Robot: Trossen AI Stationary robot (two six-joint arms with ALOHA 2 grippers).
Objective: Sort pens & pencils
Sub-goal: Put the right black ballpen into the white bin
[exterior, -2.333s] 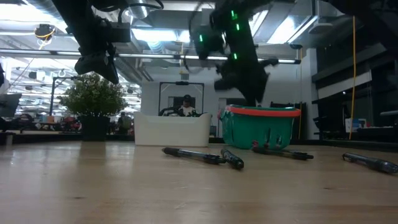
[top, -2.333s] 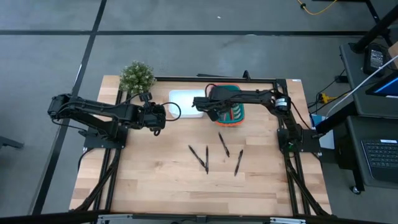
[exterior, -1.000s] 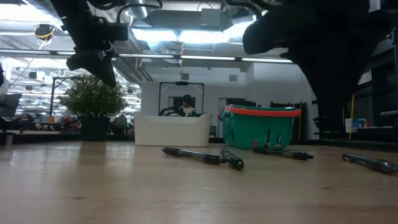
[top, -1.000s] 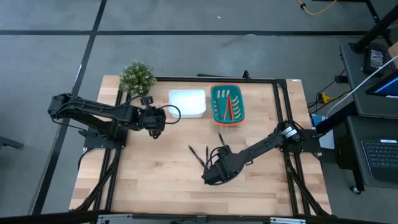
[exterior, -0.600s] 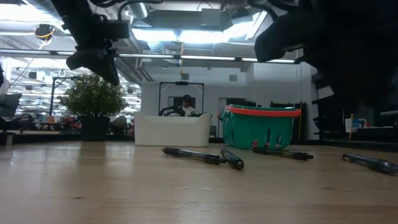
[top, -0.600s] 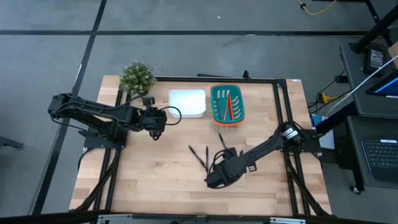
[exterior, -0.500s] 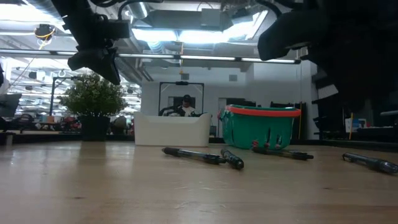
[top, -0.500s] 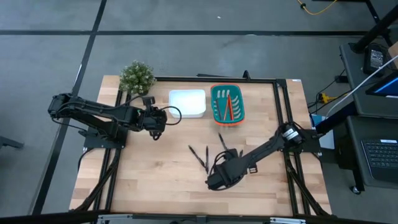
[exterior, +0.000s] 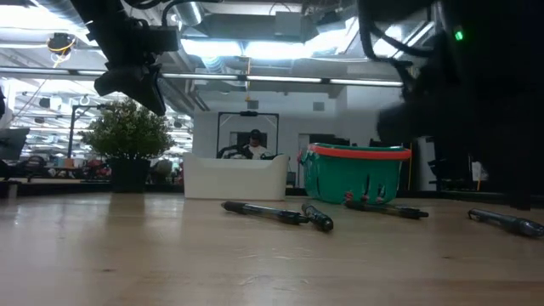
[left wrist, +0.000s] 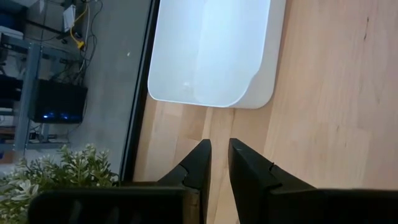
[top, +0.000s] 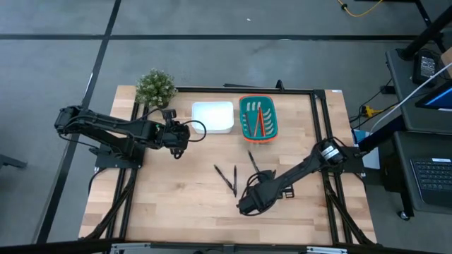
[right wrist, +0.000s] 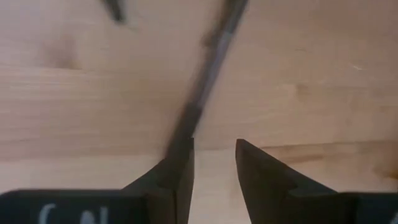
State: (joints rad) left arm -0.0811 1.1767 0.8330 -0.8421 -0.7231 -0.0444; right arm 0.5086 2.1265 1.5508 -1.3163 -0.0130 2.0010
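While left end effector [top: 178, 134] hovers, right end effector [top: 245, 206] low beside pen [right wrist: 202, 87].

The table [top: 176, 212] is seen to be of pale wood with a smooth, faintly sheened grain. The white tray [top: 212, 117] looks like smooth, glossy plastic, and the teal basket [top: 244, 120] like moulded plastic. The right tool [right wrist: 211, 163] is finished in dark matt material. The pens [top: 234, 179] appear dark.

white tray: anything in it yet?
Empty. The high view shows the white tray bare inside, and the left wrist view shows only its plain white floor. The pens lie on the table.
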